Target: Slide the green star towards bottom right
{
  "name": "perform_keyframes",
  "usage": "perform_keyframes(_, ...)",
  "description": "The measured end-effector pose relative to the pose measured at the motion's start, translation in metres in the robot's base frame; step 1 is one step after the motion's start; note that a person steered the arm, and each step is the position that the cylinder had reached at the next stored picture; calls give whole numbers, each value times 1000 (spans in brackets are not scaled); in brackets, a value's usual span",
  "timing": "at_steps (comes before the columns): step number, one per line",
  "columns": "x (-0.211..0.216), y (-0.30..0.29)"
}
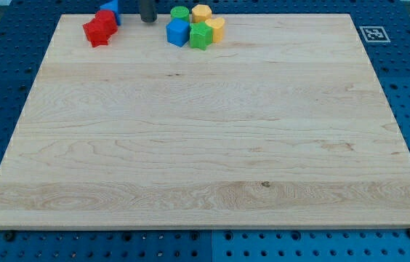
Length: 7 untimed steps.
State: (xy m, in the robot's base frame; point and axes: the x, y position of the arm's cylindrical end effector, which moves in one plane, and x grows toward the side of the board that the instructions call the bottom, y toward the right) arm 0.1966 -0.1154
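The green star (pixel 201 36) lies near the view's top edge of the wooden board (pixel 205 145), in a tight cluster. A blue cube (pixel 178 32) touches it on the left, a yellow block (pixel 215 28) on the right. A green round block (pixel 180 13) and another yellow block (pixel 201 12) sit just above. My tip (pixel 147 20) is at the view's top, left of this cluster and apart from it, about 70 pixels left of the green star.
A red star (pixel 97 31), another red block (pixel 106 17) and a blue block (pixel 111 9) are grouped at the top left, left of my tip. A black-and-white marker tag (pixel 374 33) sits off the board's top right corner.
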Motion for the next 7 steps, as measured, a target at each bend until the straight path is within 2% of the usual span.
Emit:
perform_keyframes(3,-3,77)
perform_keyframes(7,71,89)
